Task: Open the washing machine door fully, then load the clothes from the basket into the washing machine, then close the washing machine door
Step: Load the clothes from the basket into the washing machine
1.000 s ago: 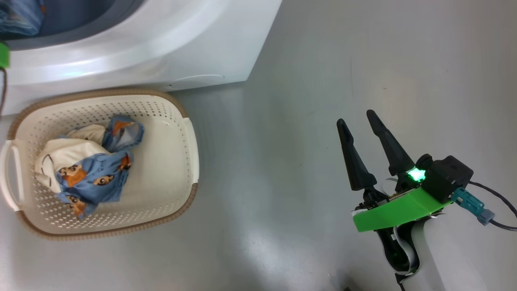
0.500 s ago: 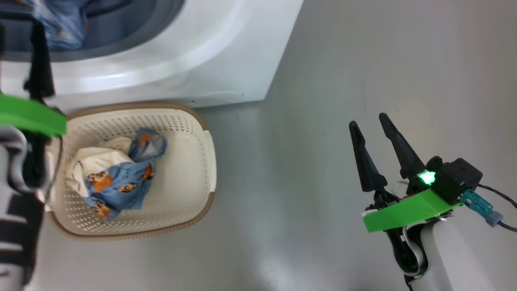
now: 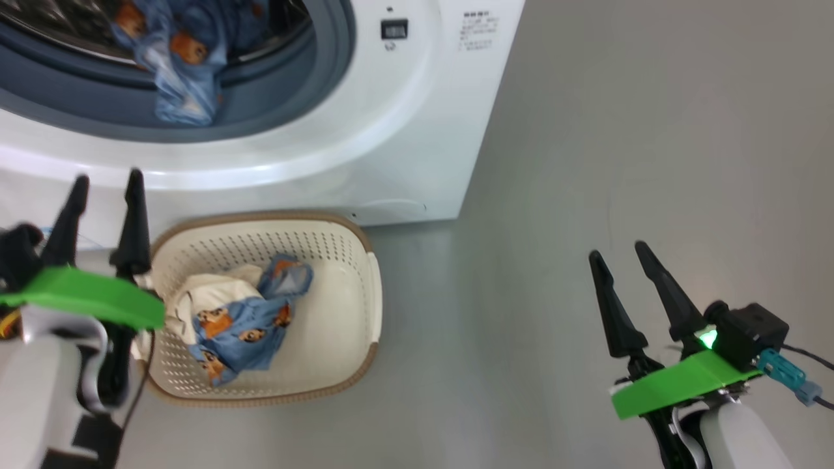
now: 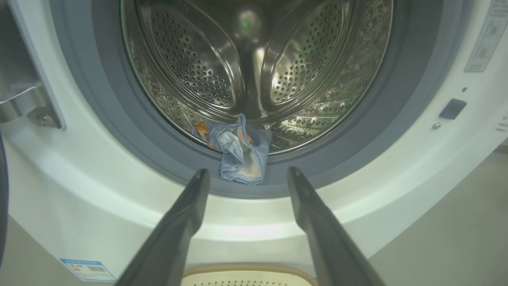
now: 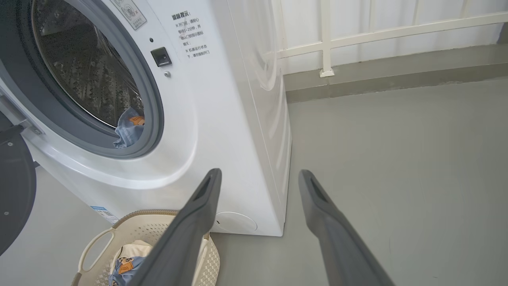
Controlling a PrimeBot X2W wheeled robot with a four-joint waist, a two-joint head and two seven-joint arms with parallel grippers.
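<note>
washing machine: white, on the floor, drum mouth uncovered
washing machine door: swung open beside the mouth
basket: on the floor, just before the machine
clothes: bundled in the basket
bear-print piece: draped over the grey seal
left claw: wide, empty, at the basket's left rim
right claw: wide, empty, over floor

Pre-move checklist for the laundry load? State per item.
1. Door open: ok.
2. Left end effector open, empty: ok.
3. Right end effector open, empty: ok.
4. Basket emptied: not ok, clothes lie in it.
5. Garment fully inside drum: not ok, it hangs over the seal.
</note>
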